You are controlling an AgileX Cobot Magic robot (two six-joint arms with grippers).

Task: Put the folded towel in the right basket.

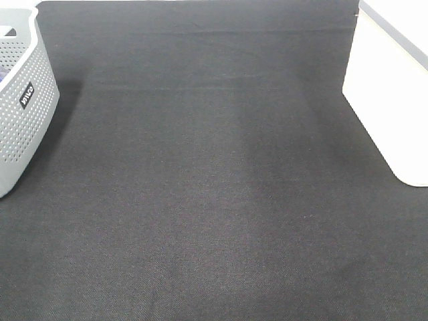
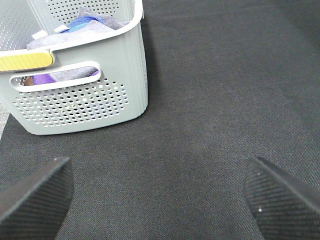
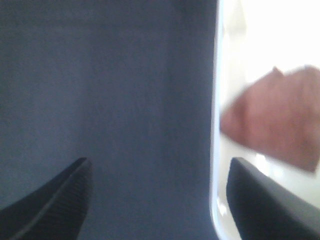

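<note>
A reddish-brown cloth (image 3: 280, 125), blurred, lies inside the white right basket (image 3: 216, 150) in the right wrist view; it looks like the folded towel. The white basket (image 1: 384, 87) stands at the right edge of the exterior view, and its inside is not visible there. My right gripper (image 3: 160, 167) is open and empty over the black mat, just beside the basket's rim. My left gripper (image 2: 157, 172) is open and empty over the mat, a short way in front of the grey basket (image 2: 80, 100). Neither gripper shows in the exterior view.
The grey perforated basket (image 1: 23, 100) stands at the left edge and holds several cloths (image 2: 85, 25) in blue, purple and grey. A black mat (image 1: 214, 187) covers the table between the two baskets.
</note>
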